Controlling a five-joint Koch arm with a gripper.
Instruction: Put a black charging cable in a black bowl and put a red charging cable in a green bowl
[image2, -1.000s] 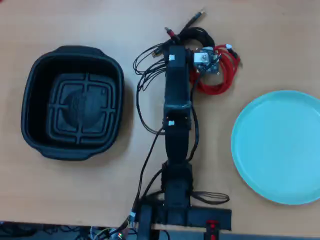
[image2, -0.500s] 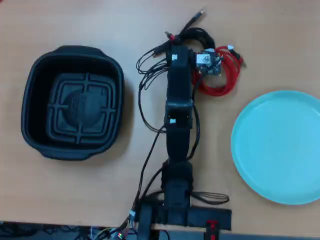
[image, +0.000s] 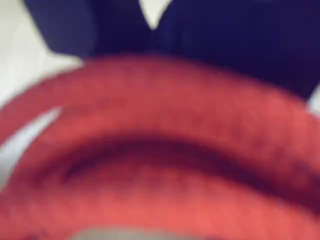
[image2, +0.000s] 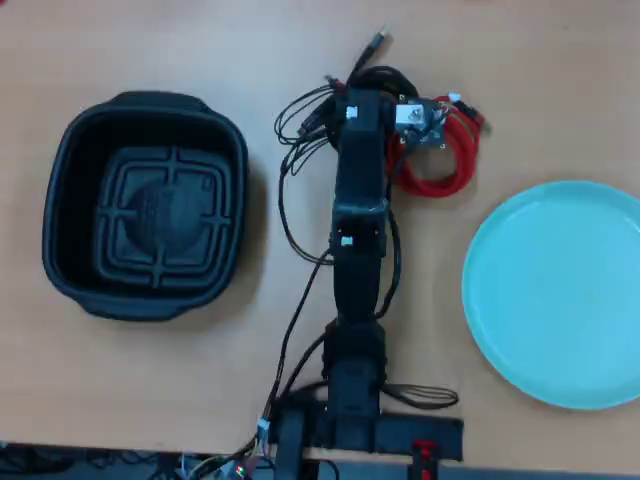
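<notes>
1. The deep black rounded-square plastic tub with a ribbed bottom (image2: 145, 205) sits at the left of the overhead view, empty. It is well apart from both cables, so neither half of the task is done yet.

2. The wide, shallow, pale turquoise-green round dish (image2: 560, 290) lies at the right, also empty; its right edge is cut off by the frame.

3. The black jointed arm (image2: 358, 250) reaches up the middle of the wooden table (image2: 200, 380), its head directly over the cables and hiding part of them.

4. The coiled bright red cord bundle (image2: 440, 165) lies on the table just right of the arm's head, near the green dish but clear of it. In the wrist view the red cord (image: 160, 165) fills most of the frame as a blur, very close to the camera. I judge the step in hand to be the grasp of this cable. The next move calls for a firm hold on several loops, then a lift and a swing right to the dish.

5. The coiled thin black cord bundle with metal-tipped plugs (image2: 385, 75) lies at the top, touching or tangled beside the red one. The robot's own black wires run close by, so its outline is hard to separate.

6. The gripper is hidden under the arm's head in the overhead view and shows only as dark fingers across the top of the wrist view; I cannot tell how its jaws stand.
</notes>
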